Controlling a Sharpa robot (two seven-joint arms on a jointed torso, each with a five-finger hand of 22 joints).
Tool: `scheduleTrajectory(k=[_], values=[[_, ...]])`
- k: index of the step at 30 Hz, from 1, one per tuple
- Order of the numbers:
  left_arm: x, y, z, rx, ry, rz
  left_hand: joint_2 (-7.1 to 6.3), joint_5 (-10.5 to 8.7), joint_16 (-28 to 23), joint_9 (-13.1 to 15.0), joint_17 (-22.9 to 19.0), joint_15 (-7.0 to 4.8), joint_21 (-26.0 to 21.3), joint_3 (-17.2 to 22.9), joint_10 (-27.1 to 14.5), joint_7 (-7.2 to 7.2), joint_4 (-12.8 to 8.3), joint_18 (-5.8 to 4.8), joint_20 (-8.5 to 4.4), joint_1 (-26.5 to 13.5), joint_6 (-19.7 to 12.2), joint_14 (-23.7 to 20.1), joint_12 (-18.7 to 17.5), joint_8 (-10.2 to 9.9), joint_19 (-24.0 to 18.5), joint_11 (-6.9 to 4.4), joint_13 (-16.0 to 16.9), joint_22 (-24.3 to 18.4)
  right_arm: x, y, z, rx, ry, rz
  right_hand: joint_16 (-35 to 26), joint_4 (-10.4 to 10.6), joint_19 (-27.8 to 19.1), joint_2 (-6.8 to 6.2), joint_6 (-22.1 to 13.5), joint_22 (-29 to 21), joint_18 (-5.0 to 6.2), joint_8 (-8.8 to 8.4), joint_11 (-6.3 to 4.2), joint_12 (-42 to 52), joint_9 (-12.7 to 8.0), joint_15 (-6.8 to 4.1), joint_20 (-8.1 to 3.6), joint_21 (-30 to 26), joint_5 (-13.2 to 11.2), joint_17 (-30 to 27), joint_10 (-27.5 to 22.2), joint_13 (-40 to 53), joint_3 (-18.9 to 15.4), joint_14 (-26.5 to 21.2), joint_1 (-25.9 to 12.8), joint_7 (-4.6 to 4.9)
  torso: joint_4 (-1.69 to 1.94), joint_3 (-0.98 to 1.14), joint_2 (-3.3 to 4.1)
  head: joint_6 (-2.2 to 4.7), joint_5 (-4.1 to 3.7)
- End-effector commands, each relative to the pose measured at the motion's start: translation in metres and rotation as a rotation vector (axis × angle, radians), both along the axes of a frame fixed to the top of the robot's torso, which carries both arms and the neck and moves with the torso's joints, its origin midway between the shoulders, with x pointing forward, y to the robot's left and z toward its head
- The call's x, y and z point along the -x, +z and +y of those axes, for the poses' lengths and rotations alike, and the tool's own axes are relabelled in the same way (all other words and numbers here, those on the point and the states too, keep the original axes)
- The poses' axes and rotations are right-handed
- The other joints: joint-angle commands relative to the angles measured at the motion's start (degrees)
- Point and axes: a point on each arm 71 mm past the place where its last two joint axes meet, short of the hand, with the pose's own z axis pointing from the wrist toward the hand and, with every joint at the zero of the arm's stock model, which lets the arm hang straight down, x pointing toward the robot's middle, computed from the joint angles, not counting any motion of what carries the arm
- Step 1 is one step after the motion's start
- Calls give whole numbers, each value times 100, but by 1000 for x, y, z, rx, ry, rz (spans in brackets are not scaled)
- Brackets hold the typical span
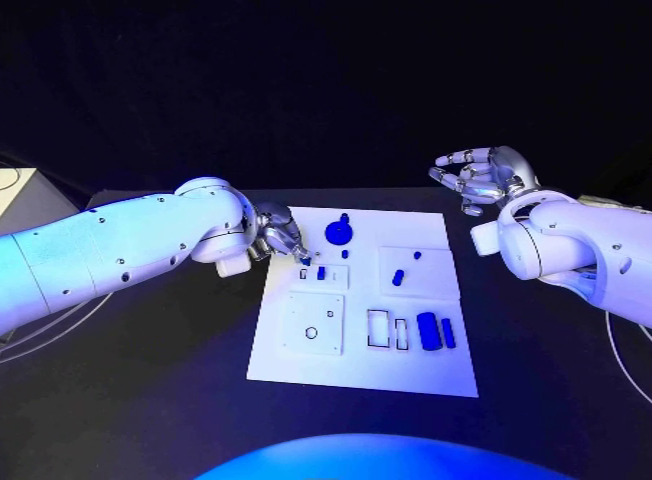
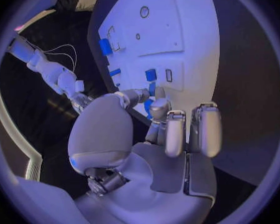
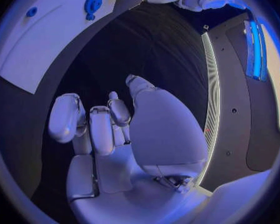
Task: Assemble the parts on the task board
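The white task board [image 1: 358, 362] lies in the middle of the black table. My left hand [image 1: 279, 232] reaches over its far-left corner and pinches a small blue part [image 1: 306, 261] at the fingertips; the same part [image 2: 152, 89] sits between thumb and finger above the board [image 2: 177, 35]. On the board are a round blue part [image 1: 338, 233], a small blue peg [image 1: 398, 277], a blue block [image 1: 322, 272] in a slot, and two long blue parts [image 1: 429, 330]. My right hand [image 1: 485, 175] hangs raised beyond the board's far right corner, fingers loosely curved, holding nothing.
A raised white square plate [image 1: 313, 323] with a hole and two outlined slots [image 1: 378, 327] sit on the board's near half. A pale box [image 1: 9, 200] stands at the table's left. Cables trail beside both arms.
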Motion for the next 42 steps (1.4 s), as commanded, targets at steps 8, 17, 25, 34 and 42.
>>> scheduleTrajectory(k=[8,17,25,34,42], values=[[2,-5,-5,-50,-32,-5,-23,86,35,-19,1509,-49,27,1038,70,-110,-1081,-113,-18,-15,156,616,38,10,38,12,44,373,1,0,1,-1,16,-1,-29,9,-21,-7,-34,-5,44,33,-4,-3,5,-26,-14,-25,26,4,-6,-5,30,-1,-48,-3,-6,13,10,-41,0],[4,-6,-7,-73,-36,-9,-27,106,35,-23,1509,-51,24,1038,75,-111,-1084,-111,-20,-21,163,616,38,6,34,10,47,366,0,-1,1,0,14,0,-29,9,-21,-7,-34,-5,44,33,-4,-3,5,-26,-14,-25,26,4,-6,-5,30,-1,-48,-3,0,13,6,-74,1],[5,-7,-5,-89,-37,-1,-28,121,35,-26,1509,-52,24,1040,88,-112,-1086,-111,-21,-24,169,616,48,4,34,9,67,365,1,-1,0,0,13,0,-29,9,-21,-7,-34,-5,44,33,-4,-3,5,-26,-14,-25,26,4,-6,-5,30,-1,-48,-3,3,12,7,-103,10],[5,-9,-4,-106,-35,4,-30,135,35,-29,1509,-53,25,1041,92,-114,-1088,-112,-23,-27,174,616,49,2,35,8,69,367,1,-1,0,0,14,0,-29,9,-21,-7,-34,-5,44,33,-4,-3,5,-26,-14,-25,26,4,-6,-5,30,-1,-48,-3,2,7,-2,-119,24],[6,-12,-4,-120,-40,12,-32,143,35,-30,1509,-54,28,1040,94,-114,-1089,-113,-23,-29,176,616,49,0,39,8,71,373,1,-1,0,0,14,0,-35,9,-13,-15,-42,-6,43,45,-7,0,8,-29,-17,-27,29,0,3,-14,44,2,-64,-6,-1,6,2,-147,26]])
